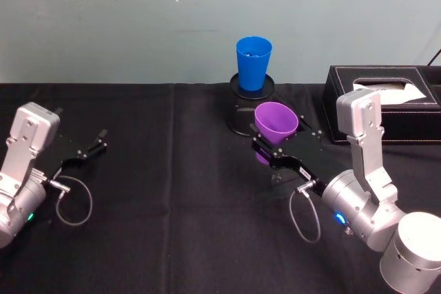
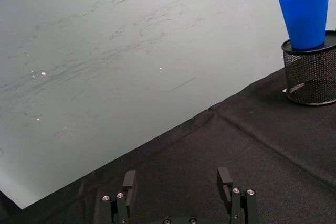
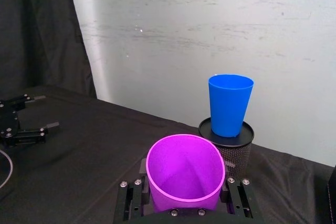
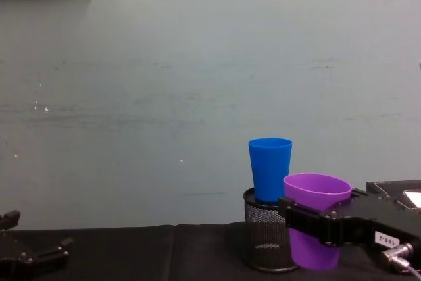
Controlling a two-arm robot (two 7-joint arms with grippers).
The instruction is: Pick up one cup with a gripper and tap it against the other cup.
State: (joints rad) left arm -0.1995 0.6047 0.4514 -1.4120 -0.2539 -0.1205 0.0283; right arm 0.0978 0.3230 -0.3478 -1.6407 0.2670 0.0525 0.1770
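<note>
My right gripper (image 1: 279, 140) is shut on the purple cup (image 1: 275, 123), its fingers clamping both sides below the rim. The cup tilts, with its mouth facing up and back toward me. The blue cup (image 1: 253, 62) stands upright on top of a black wire-mesh pot (image 1: 239, 115). In the right wrist view the purple cup (image 3: 185, 174) sits between my fingers, in front of the blue cup (image 3: 230, 105). From the chest, the purple cup (image 4: 316, 222) is just right of the pot (image 4: 263, 245) and lower than the blue cup (image 4: 270, 169). I cannot tell whether they touch. My left gripper (image 1: 83, 127) rests open at the far left.
A black tissue box (image 1: 386, 105) stands at the back right, close behind my right arm. Black cloth covers the table (image 1: 172, 191), and a pale wall runs along its far edge. Open cloth lies between the two arms.
</note>
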